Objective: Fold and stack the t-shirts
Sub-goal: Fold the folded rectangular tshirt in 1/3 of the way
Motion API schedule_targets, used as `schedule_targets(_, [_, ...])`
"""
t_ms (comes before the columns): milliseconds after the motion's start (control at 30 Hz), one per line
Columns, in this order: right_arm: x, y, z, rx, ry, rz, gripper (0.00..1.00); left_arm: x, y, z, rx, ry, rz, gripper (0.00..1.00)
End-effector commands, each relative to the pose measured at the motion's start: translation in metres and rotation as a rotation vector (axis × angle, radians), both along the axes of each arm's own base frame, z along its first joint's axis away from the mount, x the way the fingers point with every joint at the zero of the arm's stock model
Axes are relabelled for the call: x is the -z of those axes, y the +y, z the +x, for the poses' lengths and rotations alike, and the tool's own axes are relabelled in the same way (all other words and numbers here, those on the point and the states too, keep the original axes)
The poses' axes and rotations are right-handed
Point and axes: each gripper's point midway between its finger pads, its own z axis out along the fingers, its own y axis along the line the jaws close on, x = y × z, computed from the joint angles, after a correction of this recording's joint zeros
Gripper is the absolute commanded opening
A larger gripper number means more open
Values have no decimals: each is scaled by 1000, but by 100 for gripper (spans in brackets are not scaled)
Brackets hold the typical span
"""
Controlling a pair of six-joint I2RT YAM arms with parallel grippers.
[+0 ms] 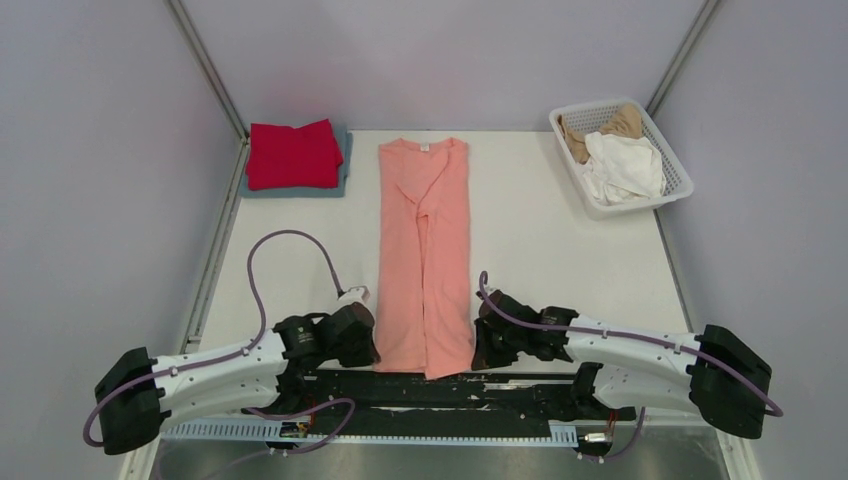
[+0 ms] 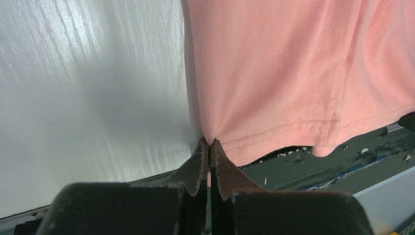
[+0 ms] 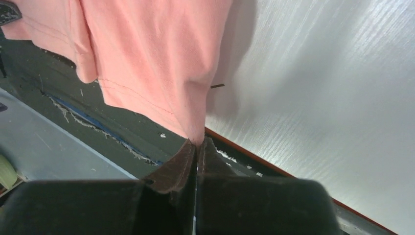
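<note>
The salmon-pink t-shirt [image 1: 425, 250] lies lengthwise down the middle of the table, both sides folded in, collar at the far end. My left gripper [image 1: 372, 345] is shut on its near left hem corner [image 2: 210, 139]. My right gripper [image 1: 478, 345] is shut on its near right hem corner [image 3: 198, 139]. The hem hangs over the table's near edge above the dark base rail. A folded bright red t-shirt [image 1: 293, 153] rests on a folded grey-blue one [image 1: 344, 170] at the far left. White [image 1: 625, 168] and tan [image 1: 612, 125] shirts lie crumpled in the basket.
The white lattice basket [image 1: 680, 175] stands at the far right corner. Grey walls close in the table on the left, back and right. The arms' black base rail [image 1: 450, 390] runs along the near edge, with a purple cable [image 1: 290, 240] looping over the left side.
</note>
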Motion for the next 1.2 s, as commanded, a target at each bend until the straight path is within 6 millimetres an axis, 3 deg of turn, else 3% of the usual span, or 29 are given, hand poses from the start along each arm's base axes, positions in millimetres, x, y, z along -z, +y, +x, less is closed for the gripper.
schedule_targets(0, [-11,5,-6,-56,-10,55,0,2,7,-12,37,28,5,0])
schedule_targets(133, [-31,28,3,-98,-56,139,0,-30,-26,-2,93,-48,-169,0])
schedule_targets(233, [-46,37,26,-89,-140,143,0,-59,-36,16,83,-149,-208,0])
schedule_targets(367, [-60,33,67,1,-206,133,0,-79,-27,48,1,-248,-144,0])
schedule_targets(500, [-83,32,116,63,-337,124,0,-100,-33,91,-93,-327,-182,0])
schedule_targets(533, [-88,31,130,84,-364,115,0,-97,-30,102,-116,-326,-165,0])
schedule_targets(567, [-92,30,142,99,-382,106,0,-109,-34,113,-134,-351,-188,0])
schedule_targets(667, [-101,30,183,139,-417,108,0,-118,-25,151,-198,-379,-149,0])
schedule_targets(700, [-103,30,197,154,-430,111,0,-131,-28,163,-208,-406,-163,0])
schedule_targets(800, [-114,29,237,198,-471,118,0,-133,-24,197,-229,-401,-117,0])
schedule_targets(900, [-116,29,265,209,-508,109,0,-127,-21,223,-254,-376,-103,0])
schedule_targets(1167, [-105,26,317,234,-528,71,0,-117,-15,275,-292,-367,-52,0])
